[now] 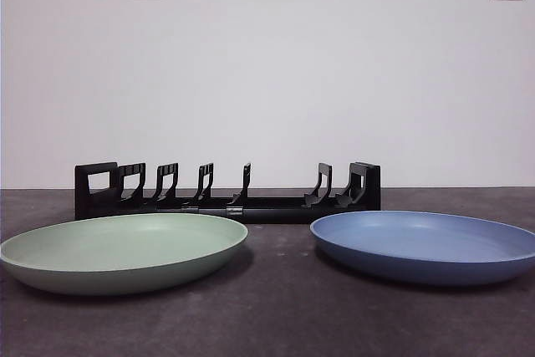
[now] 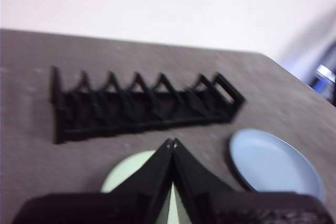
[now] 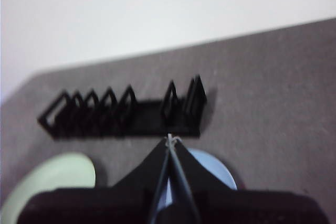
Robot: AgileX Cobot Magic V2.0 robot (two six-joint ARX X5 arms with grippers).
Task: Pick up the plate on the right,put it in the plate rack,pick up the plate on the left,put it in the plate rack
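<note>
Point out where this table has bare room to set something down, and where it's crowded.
Bare tabletop shows between the green plate and the blue plate, and in front of both. The strip between the plates and the plate rack behind them looks narrow. Inside the rack, the widest gap lies toward the blue plate's end. Both grippers, left and right, are shut.

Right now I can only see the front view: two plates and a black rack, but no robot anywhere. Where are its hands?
Observer: The left hand hangs above the green plate, with its jaws shut.
Visitor: And the other one?
Observer: The right hand hangs above the blue plate, also shut and holding nothing.
</note>
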